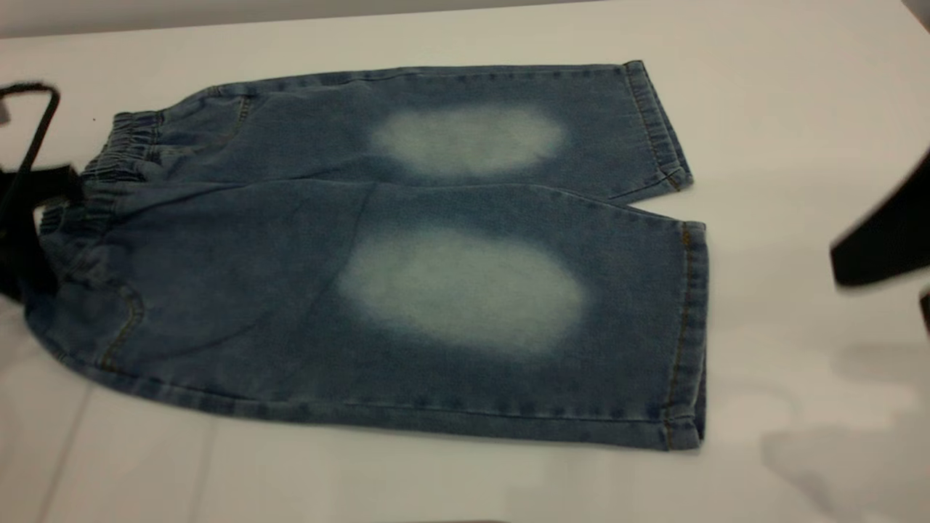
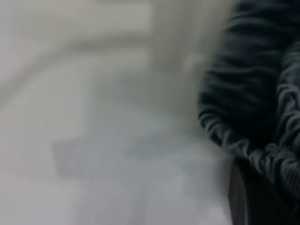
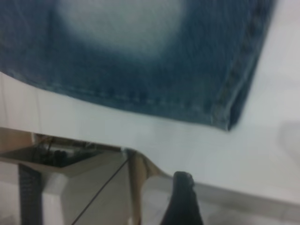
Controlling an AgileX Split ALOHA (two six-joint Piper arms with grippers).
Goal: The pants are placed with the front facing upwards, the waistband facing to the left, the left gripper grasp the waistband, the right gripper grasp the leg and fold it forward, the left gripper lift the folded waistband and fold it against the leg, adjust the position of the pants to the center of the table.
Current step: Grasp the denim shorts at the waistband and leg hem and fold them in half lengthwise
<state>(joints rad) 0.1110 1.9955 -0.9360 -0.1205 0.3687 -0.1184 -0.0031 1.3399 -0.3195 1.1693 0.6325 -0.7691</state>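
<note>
the pants [image 1: 407,254] lay flat on the table [image 1: 799,109], waistband [image 1: 109,163] to the left. the left gripper [image 1: 29,218] sat at the waistband and the right gripper [image 1: 883,240] hung right of the legs, well apart. i couldn't tell either's opening or hold.

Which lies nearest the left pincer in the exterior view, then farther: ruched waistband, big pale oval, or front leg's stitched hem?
From the left pincer at the table's left edge:
1. Gathered dark denim waistband, beside it.
2. Big pale faded oval, mid-leg.
3. Orange-stitched front leg hem, far right.
</note>
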